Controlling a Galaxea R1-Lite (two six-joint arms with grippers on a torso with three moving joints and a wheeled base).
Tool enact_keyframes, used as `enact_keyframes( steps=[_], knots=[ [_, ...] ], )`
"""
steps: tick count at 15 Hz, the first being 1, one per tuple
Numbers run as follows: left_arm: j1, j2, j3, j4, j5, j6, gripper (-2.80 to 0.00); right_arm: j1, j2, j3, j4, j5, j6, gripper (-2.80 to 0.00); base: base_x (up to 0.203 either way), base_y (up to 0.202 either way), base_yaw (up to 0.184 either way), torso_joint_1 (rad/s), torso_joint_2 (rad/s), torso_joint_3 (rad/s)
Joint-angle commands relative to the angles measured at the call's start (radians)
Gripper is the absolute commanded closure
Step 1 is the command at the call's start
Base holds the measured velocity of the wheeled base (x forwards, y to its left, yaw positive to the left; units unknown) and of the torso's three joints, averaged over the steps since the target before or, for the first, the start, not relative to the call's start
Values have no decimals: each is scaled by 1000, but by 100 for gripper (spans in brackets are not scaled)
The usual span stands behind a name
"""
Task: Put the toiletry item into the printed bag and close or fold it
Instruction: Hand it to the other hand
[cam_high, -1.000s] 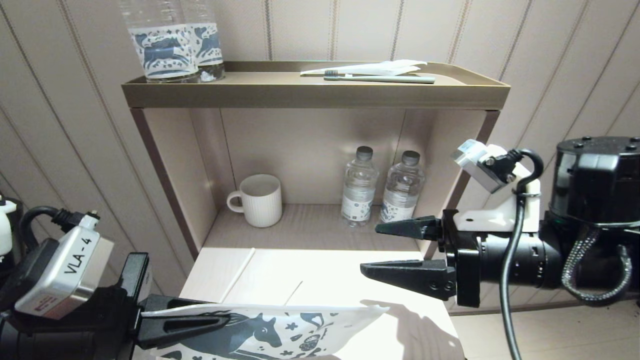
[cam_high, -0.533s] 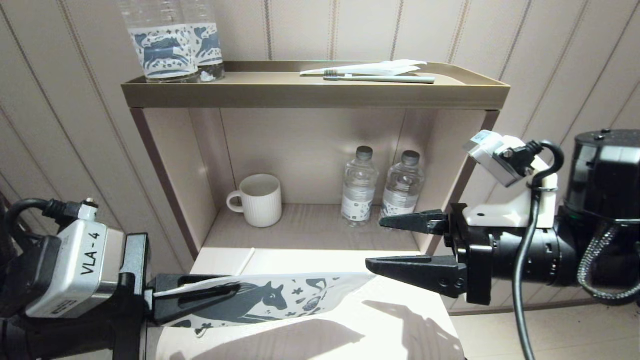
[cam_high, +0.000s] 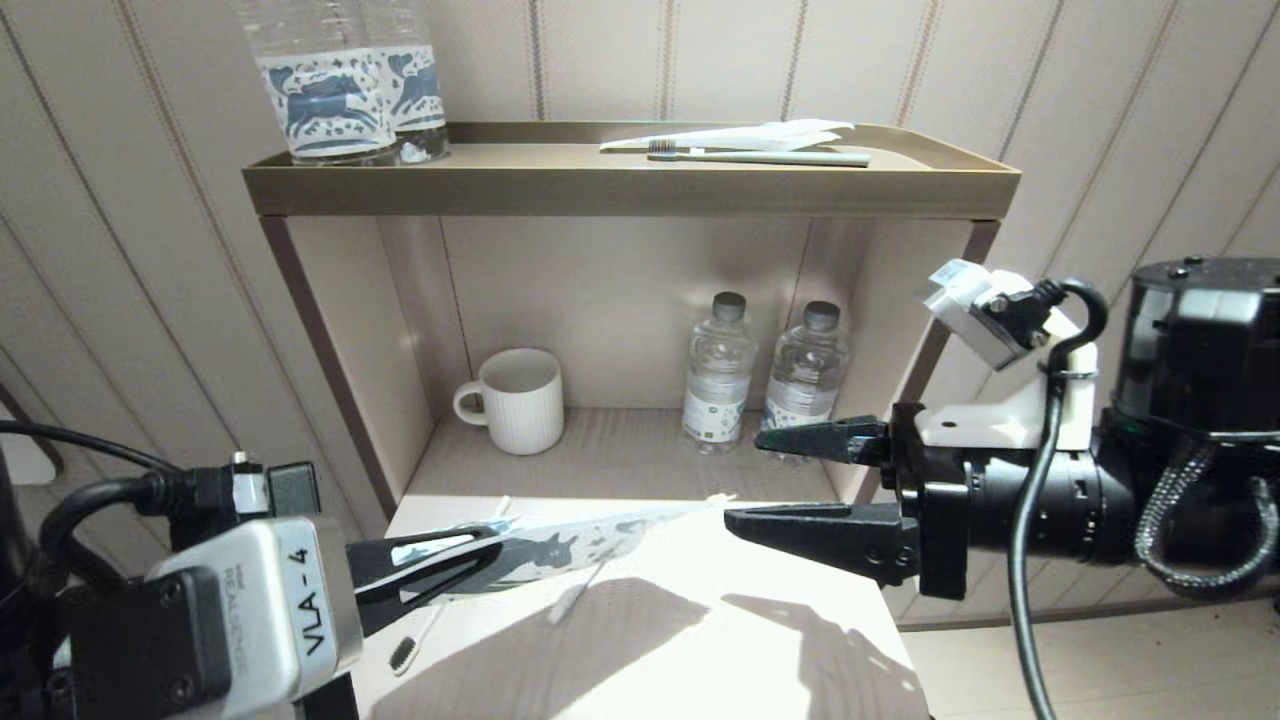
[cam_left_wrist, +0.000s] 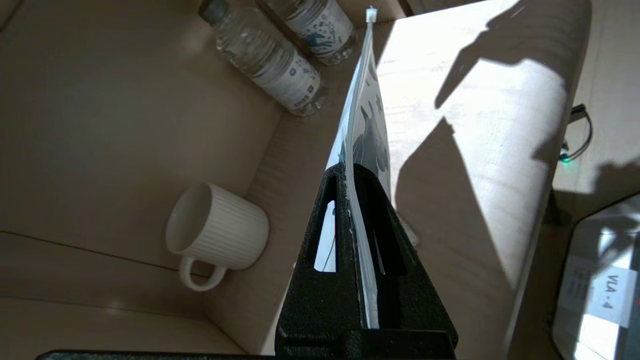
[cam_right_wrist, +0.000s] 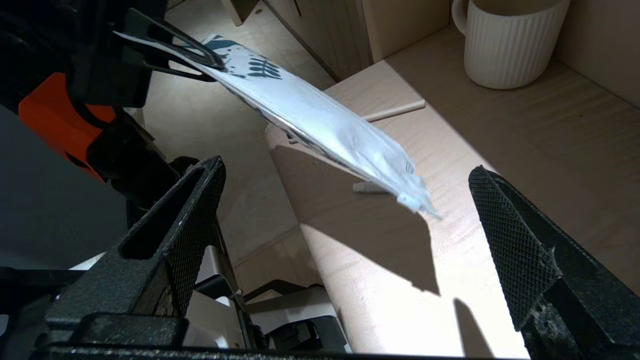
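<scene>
Pale panelled walls (cam_high: 1090, 110) with thin vertical grooves close in the scene. Against them stands an open shelf unit (cam_high: 630, 190) with a brown tray-like top rim and beige inner panels. Its lower shelf (cam_high: 620, 455) has a faint wood grain. In front of it lies a light wood-grain counter (cam_high: 800, 620), brightly lit, with hard dark shadows cast across it. Beside the counter, a pale tiled floor (cam_high: 1100, 670) shows.
</scene>
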Motion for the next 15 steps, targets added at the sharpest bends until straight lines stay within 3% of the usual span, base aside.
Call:
enact_keyframes(
  steps=[1,3,12,13,15],
  knots=[
    [-51,-31,2,-3,56,12,0,-7,19,7,-3,4,-4,-280,0,0,0,0,0,0],
    [-82,-38,-5,-4,104,16,0,-8,80,14,-3,3,-34,-280,0,0,0,0,0,0],
    [-99,-25,-23,-7,92,5,0,-15,182,9,-66,-28,-60,-280,0,0,0,0,0,0],
    [-98,-16,-41,-8,89,-13,0,-14,183,13,-66,-26,-62,-280,0,0,0,0,0,0],
    [-98,-3,-62,-7,60,-164,0,-12,163,17,-64,-22,-60,-280,0,0,0,0,0,0]
  ],
)
